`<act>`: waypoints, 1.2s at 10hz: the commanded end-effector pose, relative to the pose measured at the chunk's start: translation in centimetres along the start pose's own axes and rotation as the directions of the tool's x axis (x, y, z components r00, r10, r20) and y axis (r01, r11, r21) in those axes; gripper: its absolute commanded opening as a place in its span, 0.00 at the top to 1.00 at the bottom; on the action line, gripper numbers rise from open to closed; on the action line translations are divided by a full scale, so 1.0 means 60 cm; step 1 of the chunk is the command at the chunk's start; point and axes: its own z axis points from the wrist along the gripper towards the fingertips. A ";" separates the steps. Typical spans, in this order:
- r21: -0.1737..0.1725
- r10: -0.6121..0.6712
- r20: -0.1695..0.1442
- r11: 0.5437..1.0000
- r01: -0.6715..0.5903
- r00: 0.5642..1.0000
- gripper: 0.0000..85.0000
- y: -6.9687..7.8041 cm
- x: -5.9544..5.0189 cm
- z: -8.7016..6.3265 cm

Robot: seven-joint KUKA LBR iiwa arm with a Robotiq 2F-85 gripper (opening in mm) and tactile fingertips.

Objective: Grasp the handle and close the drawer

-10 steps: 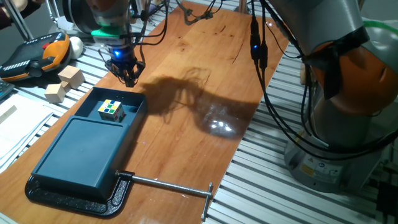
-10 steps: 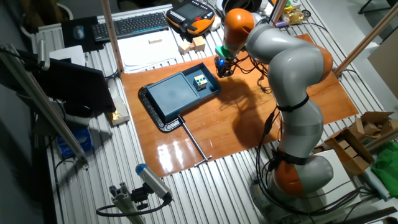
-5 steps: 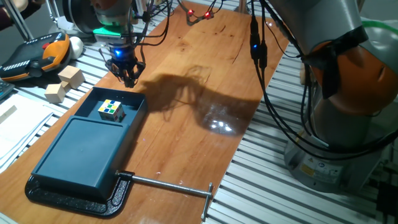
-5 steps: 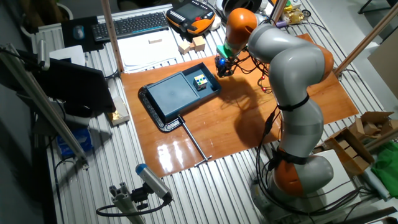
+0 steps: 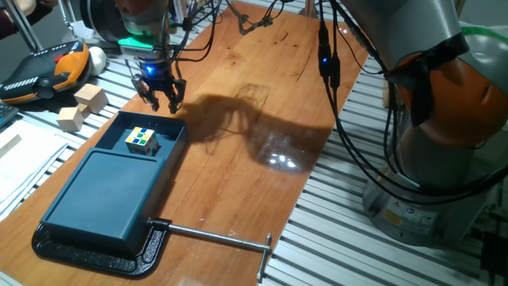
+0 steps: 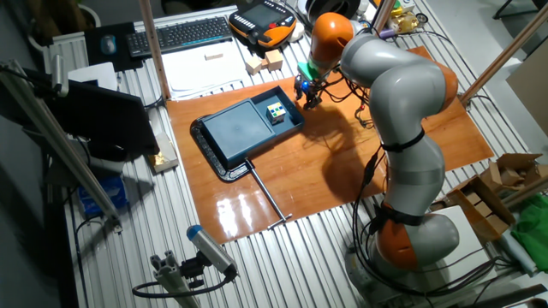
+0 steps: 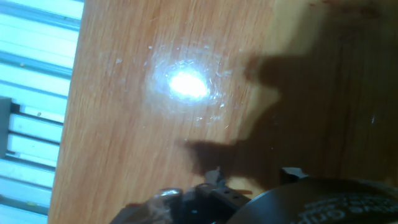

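The drawer (image 5: 163, 147) is a shallow dark teal tray pulled out of the flat teal box (image 5: 103, 195), and a multicoloured cube (image 5: 140, 139) lies in it. Its handle (image 5: 155, 120) is the narrow end rim on the far side. My gripper (image 5: 162, 103) hangs just above and beyond that rim, with its two dark fingers spread and nothing between them. In the other fixed view the gripper (image 6: 306, 97) sits right beside the drawer (image 6: 287, 122) at its handle (image 6: 294, 104). The hand view shows the wooden board (image 7: 124, 124), glare and the gripper's shadow.
A black clamp (image 5: 119, 253) with a long steel rod (image 5: 214, 234) holds the box at the near end. Wooden blocks (image 5: 83, 107) and an orange-black pendant (image 5: 48, 67) lie left of the board. The robot base (image 5: 444, 119) and cables (image 5: 341, 95) stand on the right.
The gripper's fingers, pressed together before, have spread apart. The hand has stayed over the drawer's far end, shifting only slightly.
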 end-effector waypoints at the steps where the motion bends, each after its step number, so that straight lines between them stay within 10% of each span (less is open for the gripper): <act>1: -0.002 0.006 -0.006 1.000 -0.006 1.000 0.25 0.002 0.001 0.000; 12: -0.006 0.035 -0.046 0.999 -0.035 0.998 0.27 0.027 0.022 0.031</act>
